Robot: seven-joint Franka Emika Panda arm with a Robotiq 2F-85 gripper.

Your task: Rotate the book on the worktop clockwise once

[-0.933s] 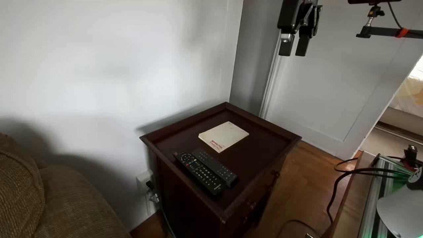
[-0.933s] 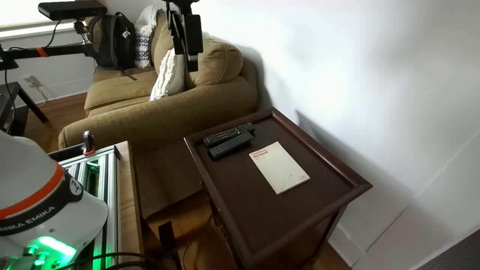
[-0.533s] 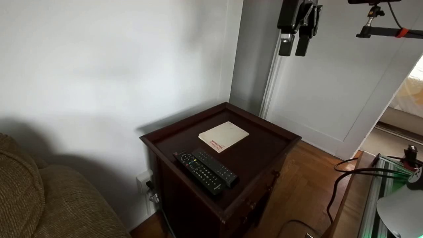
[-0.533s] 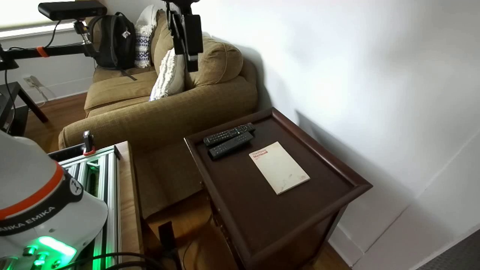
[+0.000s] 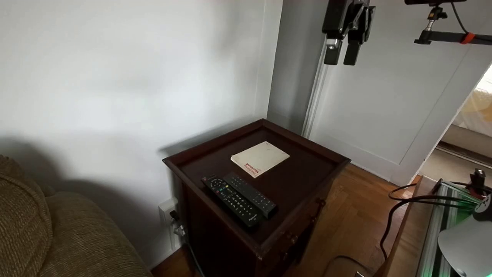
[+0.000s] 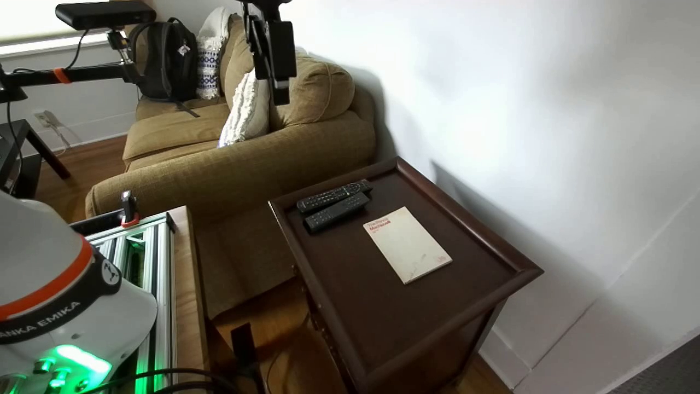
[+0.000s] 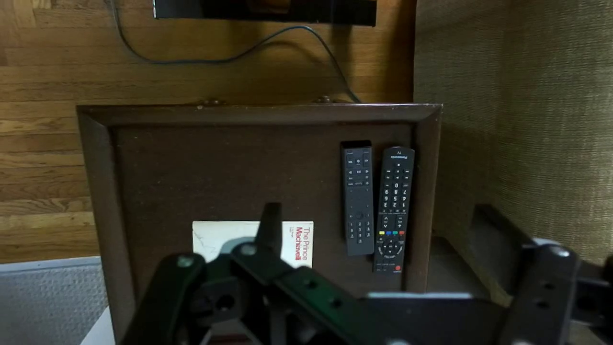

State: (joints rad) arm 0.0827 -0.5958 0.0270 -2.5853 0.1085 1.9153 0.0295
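- Most left in an exterior view, the arm of a brown sofa (image 5: 84, 234) with ribbed cloth stands near a pale wall (image 5: 134, 88).
- Low on this wall I notice a white socket (image 5: 166, 209), just beside the dark side table (image 5: 219, 234); a black plug sits in it.
- Then come the Panasonic remote (image 5: 230, 202) and a plainer black remote (image 5: 251, 195), lying side by side along one edge; the Panasonic one is closer to the rim. Whether they touch each other, I cannot tell.
- The book (image 5: 261, 158), thin and cream-white, rests flat on the worktop (image 5: 307, 169), which is reddish-brown with a raised rim. It lies apart from both remotes, its end with the red title turned to them. In the wrist view I can read "The Prince" and "Machiavelli", and a finger hides part of the cover.
- Higher, and more to the right, hangs the gripper (image 5: 341, 59), well above the book, fingers pointing down. The wrist view shows these two fingers standing wide from each other.
- Further right, a black bar (image 5: 447, 36) with a red band reaches in.
- Last, I see the robot's white base (image 5: 467, 246), on a metal frame (image 5: 433, 231), with black cables (image 5: 434, 198) near it.
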